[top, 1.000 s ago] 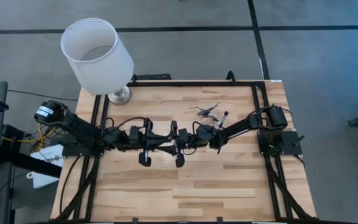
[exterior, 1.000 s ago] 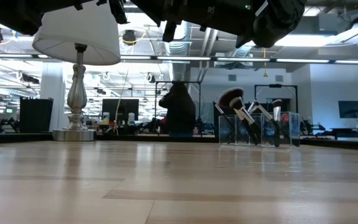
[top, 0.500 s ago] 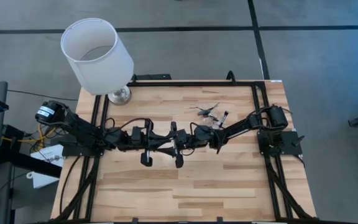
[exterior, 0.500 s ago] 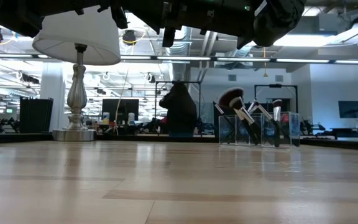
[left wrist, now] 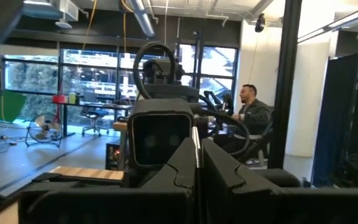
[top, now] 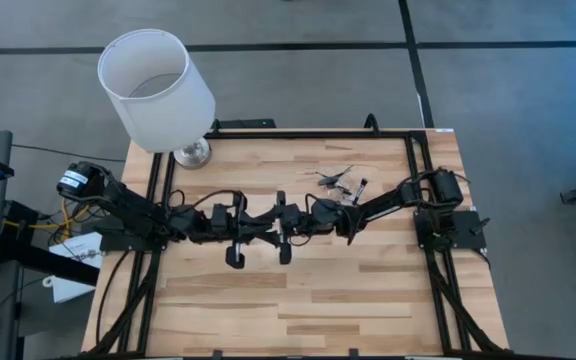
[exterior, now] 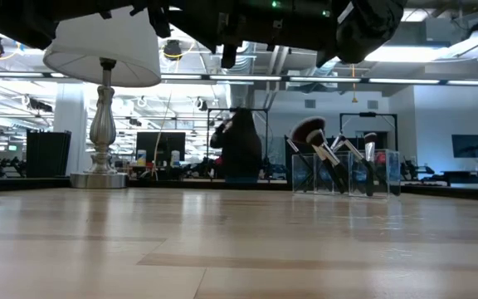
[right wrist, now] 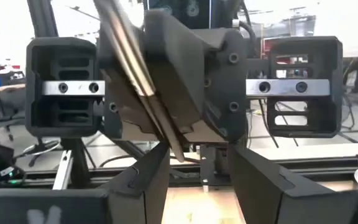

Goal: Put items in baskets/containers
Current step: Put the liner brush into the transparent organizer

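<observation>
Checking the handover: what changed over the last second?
The right gripper opened wider, letting go of the makeup brush. The left gripper stayed shut on it. The lamp and the clear container of brushes stayed put.

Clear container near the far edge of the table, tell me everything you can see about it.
The clear, glassy, box-shaped container stands upright on the light wooden table, near its far edge on the right arm's side. Vertical lines in its walls suggest compartments. Several slim makeup brushes with black handles lean inside, heads up, one with a wide fluffy dark head. Only the table and the brushes touch it.
</observation>
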